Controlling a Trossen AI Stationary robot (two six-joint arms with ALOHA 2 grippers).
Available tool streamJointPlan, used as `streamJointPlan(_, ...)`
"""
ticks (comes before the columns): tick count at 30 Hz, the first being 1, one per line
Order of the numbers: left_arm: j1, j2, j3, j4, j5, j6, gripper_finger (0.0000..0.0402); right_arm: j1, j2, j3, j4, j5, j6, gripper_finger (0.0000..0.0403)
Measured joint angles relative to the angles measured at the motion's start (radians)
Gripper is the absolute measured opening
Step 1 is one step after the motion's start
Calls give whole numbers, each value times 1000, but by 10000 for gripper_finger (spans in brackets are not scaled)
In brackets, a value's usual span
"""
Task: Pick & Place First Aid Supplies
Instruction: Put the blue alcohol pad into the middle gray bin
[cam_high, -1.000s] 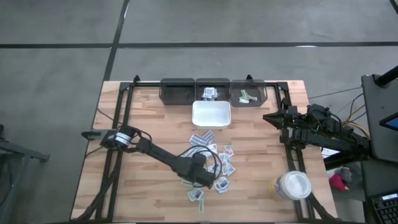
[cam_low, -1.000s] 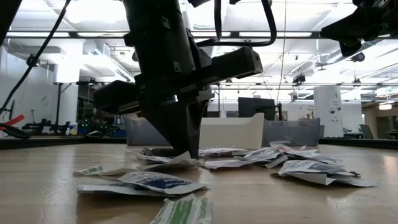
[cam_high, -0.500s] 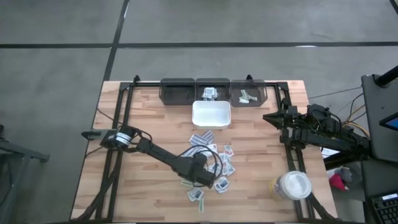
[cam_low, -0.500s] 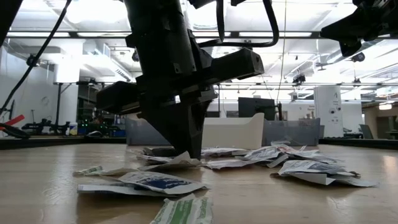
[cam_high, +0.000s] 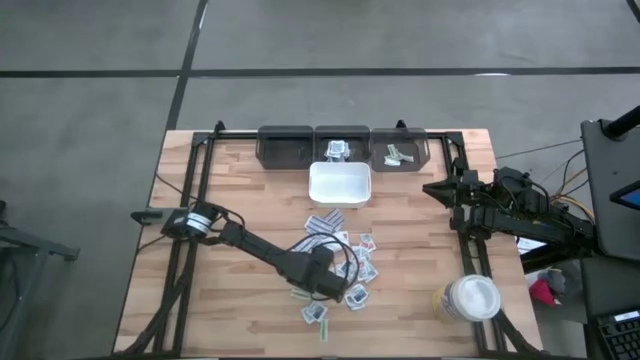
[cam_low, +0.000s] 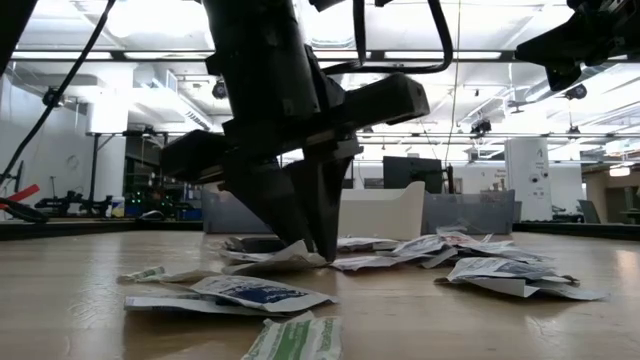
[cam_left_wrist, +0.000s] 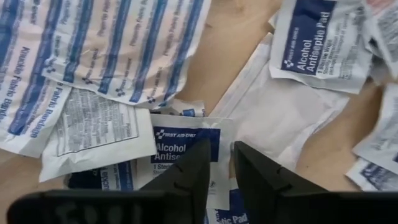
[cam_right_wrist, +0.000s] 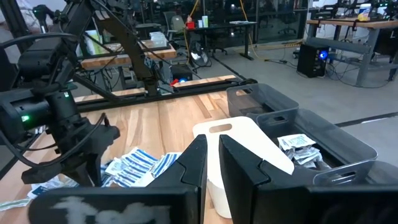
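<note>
Dozens of first aid supplies lie heaped around the middle of the worktop, spilling toward its near edge, as I bring the left gripper down onto the pile's near-left side. In the left wrist view its fingers stand partly open with a small gap between them, their tips over a blue-printed alcohol antiseptic packet; they are not pinching it. The low view shows the fingertips meeting the crumpled top layer of the heap.

These packets look feather-light, thin and limp — foil or paper sachets that bend, slide over one another and lie flat against the wood. I judge a flat one gives the fingers nothing to bite on, so the place to take hold is a raised or curled edge, or a corner resting on a neighbour. A pinch in the overlap risks lifting two at once.

Three dark bins sit along the far edge, two already holding a few packets, with the white tray just in front of them. A white-lidded jar stands near the near-right corner.

My right gripper waits above the right edge — fingers nearly shut, holding nothing.
</note>
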Motion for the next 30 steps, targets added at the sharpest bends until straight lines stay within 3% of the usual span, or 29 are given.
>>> streamJointPlan(16,0,31,11,15,2,45,93,0,0,0,0,0,-4,38)
streamJointPlan(30,2,37,-5,-44,-129,132,27,0,0,0,0,0,-3,38)
